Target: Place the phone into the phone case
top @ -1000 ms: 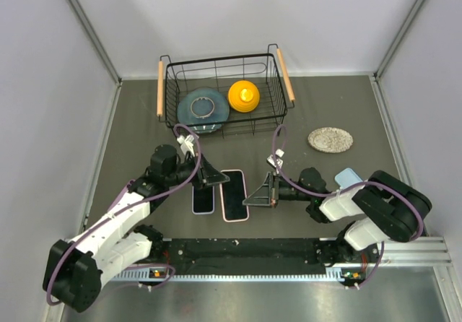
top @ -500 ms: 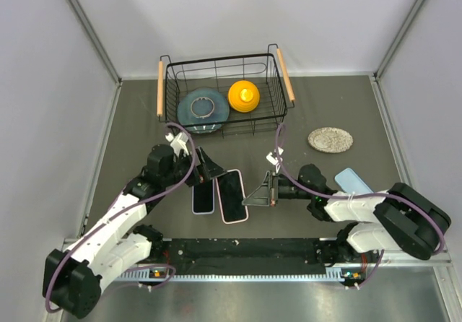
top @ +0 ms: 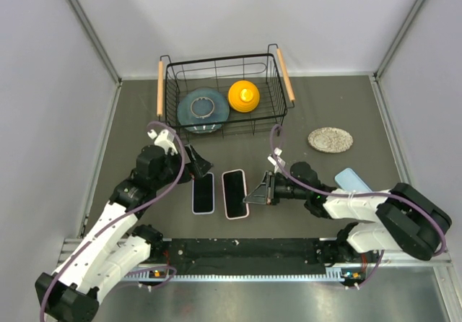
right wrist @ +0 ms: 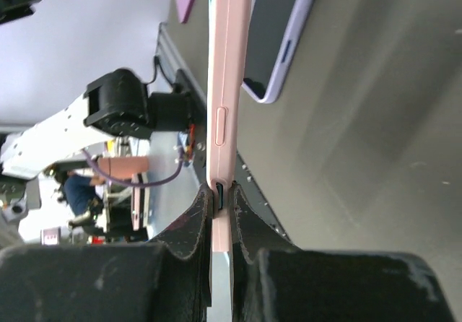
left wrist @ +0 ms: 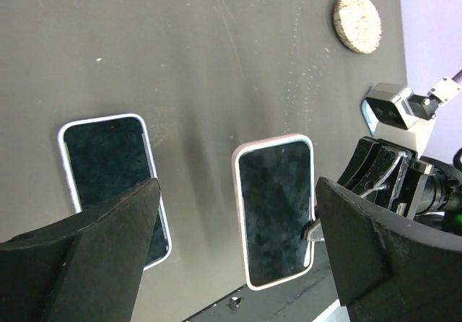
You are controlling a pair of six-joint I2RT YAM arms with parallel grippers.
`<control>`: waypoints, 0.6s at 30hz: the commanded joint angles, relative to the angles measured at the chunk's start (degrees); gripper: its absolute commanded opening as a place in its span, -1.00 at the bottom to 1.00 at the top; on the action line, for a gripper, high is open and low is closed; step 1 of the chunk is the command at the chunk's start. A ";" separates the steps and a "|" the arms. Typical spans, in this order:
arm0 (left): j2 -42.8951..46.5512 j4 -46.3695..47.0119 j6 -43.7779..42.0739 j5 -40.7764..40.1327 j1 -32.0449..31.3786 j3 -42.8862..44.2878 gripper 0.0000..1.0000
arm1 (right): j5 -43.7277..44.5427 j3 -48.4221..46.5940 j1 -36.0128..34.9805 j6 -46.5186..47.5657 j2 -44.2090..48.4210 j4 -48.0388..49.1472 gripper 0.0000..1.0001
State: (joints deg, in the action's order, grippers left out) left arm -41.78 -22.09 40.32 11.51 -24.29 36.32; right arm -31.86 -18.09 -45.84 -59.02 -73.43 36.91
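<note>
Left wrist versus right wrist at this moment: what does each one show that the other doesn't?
Left wrist only: the dark flat face of the pink case, the speckled coaster, the open left gripper. Right wrist only: the case's side button, seen edge-on. Both: lavender phone on the table, case held above it, the right gripper shut on the case's edge.

Even, bright light is cast from overhead; only soft, short shadows are seen on the tabletop [top: 325, 105]. In the right wrist view the right pincer [right wrist: 221, 196] is rendered blurred, perhaps from closeness.
</note>
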 commanded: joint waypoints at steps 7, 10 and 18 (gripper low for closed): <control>1.79 -4.10 -2.96 -5.53 0.39 0.43 0.86 | 6.72 -1.87 -0.47 -4.17 -7.16 5.54 -1.00; 1.88 -3.84 -2.96 -6.06 0.65 -0.36 0.86 | 8.30 -1.69 -0.47 -4.08 -9.01 6.07 -1.00; 0.47 -3.49 -1.73 -5.53 1.44 -1.07 0.86 | 10.58 -3.18 -0.47 -3.29 -14.46 6.78 -1.00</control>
State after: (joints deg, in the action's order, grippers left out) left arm -41.01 -26.63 38.44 6.33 -23.53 35.66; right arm -22.83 -18.59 -45.89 -62.76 -86.32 37.50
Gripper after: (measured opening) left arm 0.929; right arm 0.044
